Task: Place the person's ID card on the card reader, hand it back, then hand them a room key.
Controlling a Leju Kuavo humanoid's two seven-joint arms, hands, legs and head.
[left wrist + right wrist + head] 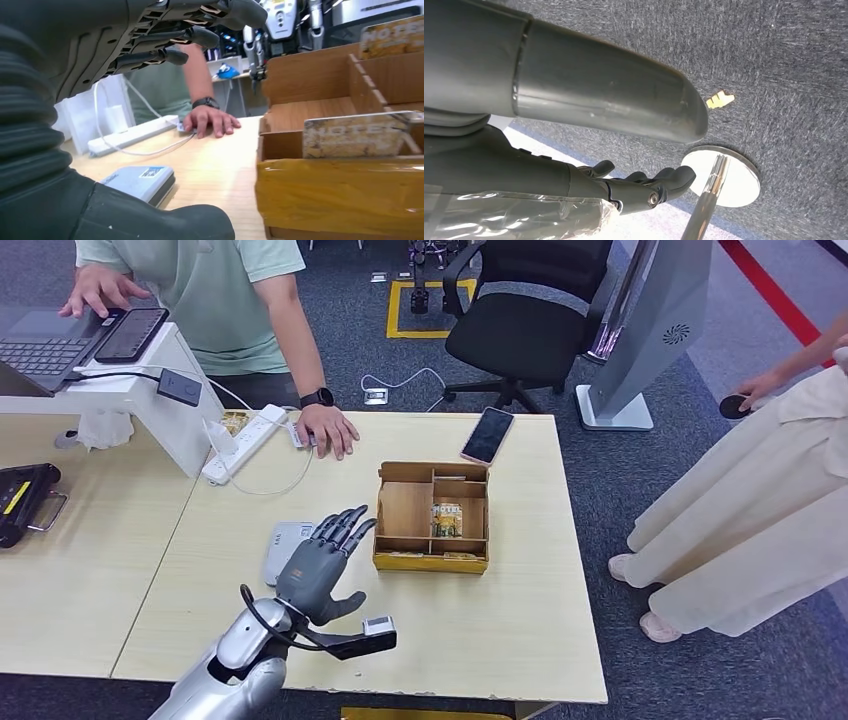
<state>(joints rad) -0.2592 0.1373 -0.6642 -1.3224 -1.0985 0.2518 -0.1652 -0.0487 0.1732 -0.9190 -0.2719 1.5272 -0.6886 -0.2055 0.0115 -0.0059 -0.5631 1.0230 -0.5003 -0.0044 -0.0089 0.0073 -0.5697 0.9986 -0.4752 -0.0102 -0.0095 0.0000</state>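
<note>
Head view bright, even overhead light, soft short shadows on tabletop (520, 620). Left wrist view: near left hand (75, 100) dark, blurred; glare on yellow tape of box (340, 190). Right wrist view sharp on carpet (774, 60).

left hand (322, 565) over bare tabletop (520, 630) | card reader (283, 545) just left | wooden organizer box (431, 560) just right | person's hand (327, 428) and power strip (245, 443) block far edge
</note>
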